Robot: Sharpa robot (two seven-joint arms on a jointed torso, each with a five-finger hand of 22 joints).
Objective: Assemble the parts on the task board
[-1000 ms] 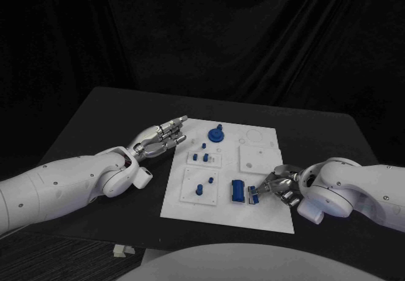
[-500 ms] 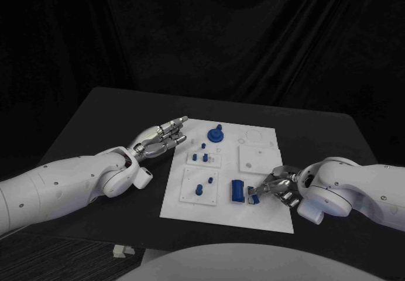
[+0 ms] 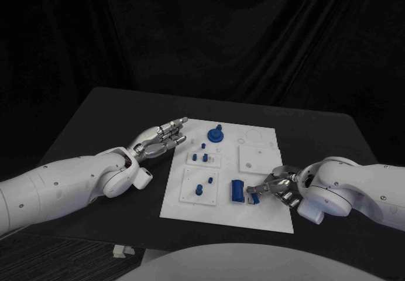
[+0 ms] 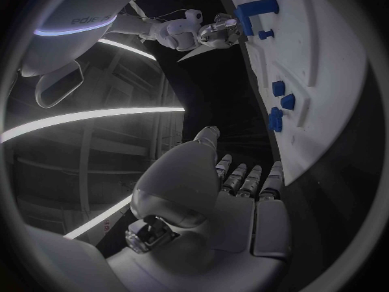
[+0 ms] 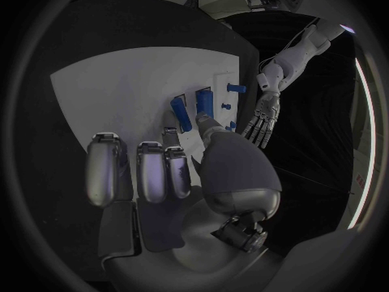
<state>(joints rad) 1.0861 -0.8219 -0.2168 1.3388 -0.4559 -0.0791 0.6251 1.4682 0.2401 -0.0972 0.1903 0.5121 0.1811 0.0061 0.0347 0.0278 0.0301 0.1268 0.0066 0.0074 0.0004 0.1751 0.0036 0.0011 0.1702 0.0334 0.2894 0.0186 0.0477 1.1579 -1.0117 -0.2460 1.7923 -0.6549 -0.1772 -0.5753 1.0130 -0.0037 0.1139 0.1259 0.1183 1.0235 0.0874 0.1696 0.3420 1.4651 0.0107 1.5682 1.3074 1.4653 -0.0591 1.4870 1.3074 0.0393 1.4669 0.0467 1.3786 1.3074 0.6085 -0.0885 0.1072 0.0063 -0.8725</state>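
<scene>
- Closest in, the right hand [image 3: 277, 188] sits over the near right corner of the task board [image 3: 261, 218]. Its fingers are curled down at a small blue part [image 3: 253, 198] by the board's near edge. The thumb tip looks to be right at that piece in the right wrist view [image 5: 180, 115], but whether it's actually pinched or just touched, can't tell.
- Just beside that piece, on the side away from the right hand, a longer blue block [image 3: 238, 191] lies on the board. The wrist view shows the two as a side-by-side pair [image 5: 203, 102].
- Further toward the left arm, a raised white square holds a small blue peg [image 3: 199, 189], well apart from both hands.
- A step farther back, another raised square carries a cluster of little blue pegs [image 3: 201, 157]. From the left wrist they show as small blue lumps on the plate [image 4: 279, 102].
- The left hand [image 3: 162, 140] hovers above the black table [image 3: 101, 117] just off the board's left edge, near its far corner. Fingers are stretched out fairly straight and a bit spread, nothing in them, tips pointing at the board.
- Farthest back, a round blue part with a post on top [image 3: 216, 135] stands near the board's far edge, near the left hand's fingertips but not touching.
</scene>
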